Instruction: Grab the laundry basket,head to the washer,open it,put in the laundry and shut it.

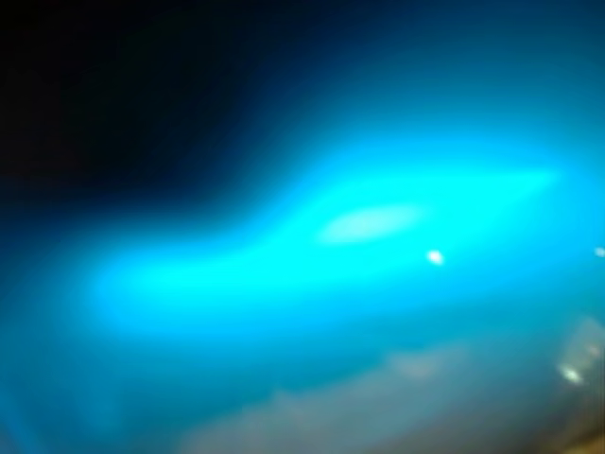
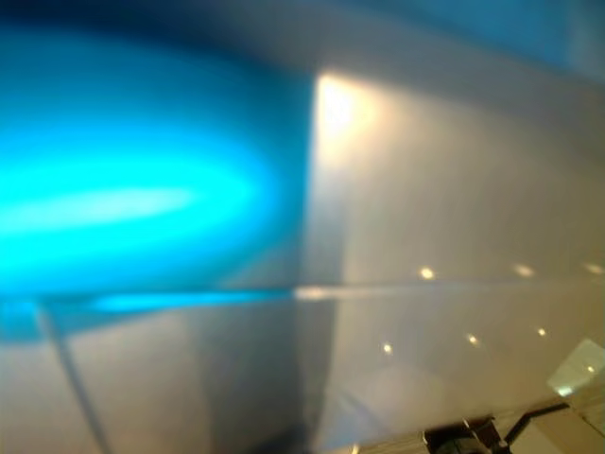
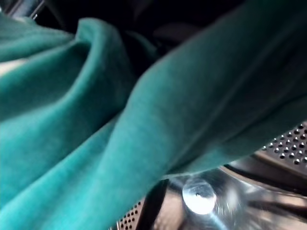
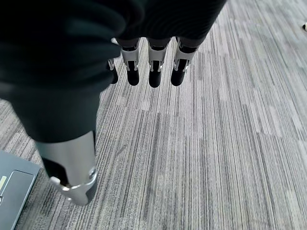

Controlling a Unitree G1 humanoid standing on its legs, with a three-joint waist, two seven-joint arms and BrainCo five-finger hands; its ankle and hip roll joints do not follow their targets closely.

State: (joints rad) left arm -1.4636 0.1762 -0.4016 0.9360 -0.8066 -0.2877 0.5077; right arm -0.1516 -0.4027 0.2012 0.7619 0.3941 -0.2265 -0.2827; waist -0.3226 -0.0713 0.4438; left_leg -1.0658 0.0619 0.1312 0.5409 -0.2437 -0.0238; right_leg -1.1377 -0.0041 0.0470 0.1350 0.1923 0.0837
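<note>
Inside the drum (image 3: 283, 148), seen from the left wrist, a teal cloth (image 3: 144, 129) hangs in thick folds over perforated steel, with the polished back wall glinting beneath it. That puts the laundry within the washer, though whether it lies loose or is still held I cannot tell, since the cloth hides the left hand's fingers. Both eye views give a blurred blue glow close to the camera, with a pale washer panel (image 2: 454, 218) to its right. On the right, the right hand (image 4: 148, 72) hangs idle above grey striped carpet (image 4: 216, 158), fingers straight and relaxed, holding nothing. The risk, as I judge it, is that a fold trails over the drum's lip as the arm pulls back, so the door pinches it and fails to latch.
</note>
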